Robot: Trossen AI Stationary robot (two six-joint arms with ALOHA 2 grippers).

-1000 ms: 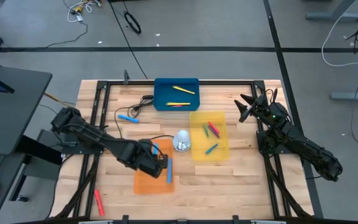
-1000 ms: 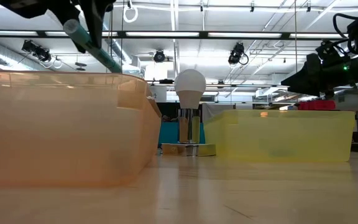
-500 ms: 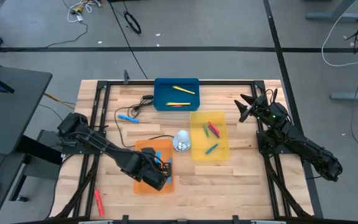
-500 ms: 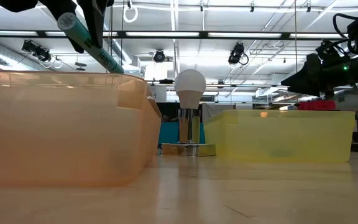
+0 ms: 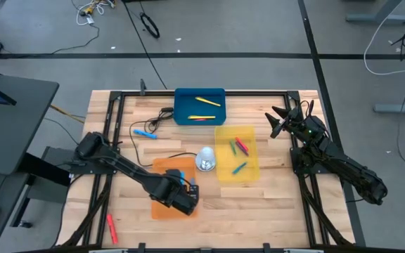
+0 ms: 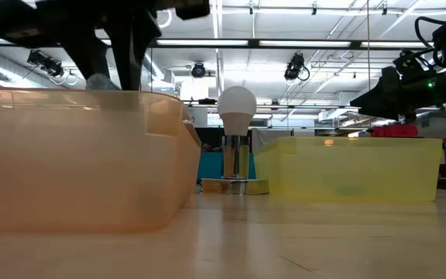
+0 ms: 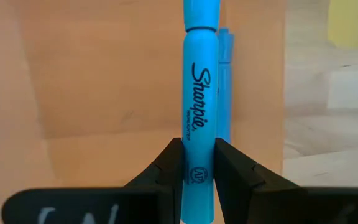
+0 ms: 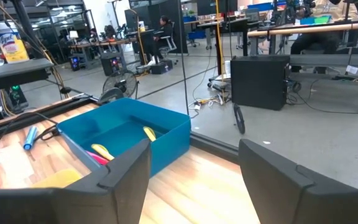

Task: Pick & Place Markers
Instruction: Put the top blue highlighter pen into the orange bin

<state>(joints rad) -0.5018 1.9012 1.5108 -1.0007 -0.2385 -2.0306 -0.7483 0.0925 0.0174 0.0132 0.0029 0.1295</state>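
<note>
My left gripper point(image 5: 187, 198) reaches down into the orange tray point(image 5: 162, 208) at the table's near middle, shut on a light blue marker point(image 7: 197, 118). A second light blue marker point(image 7: 226, 81) lies flat on that tray's floor beside it. In the low view the gripper point(image 6: 114, 54) stands over the tray's rim point(image 6: 68, 94). My right gripper point(image 5: 276, 123) waits open above the table's far right corner. A loose blue marker point(image 5: 140, 132) lies on the wood at the far left, and a red marker point(image 5: 110, 226) lies near the left front corner. My left gripper pinches the light blue marker between its two fingers point(image 7: 169, 168), on the barrel's end away from the cap point(image 7: 197, 177). The marker runs on forward past the fingertips. Its upper end point(image 6: 99, 81) shows just above the orange tray's rim; the tray's wall hides the rest.
A yellow tray point(image 5: 225, 174) right of centre holds green, red and blue markers. A blue tray point(image 5: 183, 112) at the far edge holds yellow markers. A white bulb-like object point(image 5: 205, 160) stands between the trays, and a black cable point(image 5: 162, 114) runs across the far left wood.
My left gripper has moved toward the table's near edge and down into the orange tray, still shut on the marker. The marker, held high and slanting above the tray's rim a second ago, has sunk until only its upper end shows above the rim.
</note>
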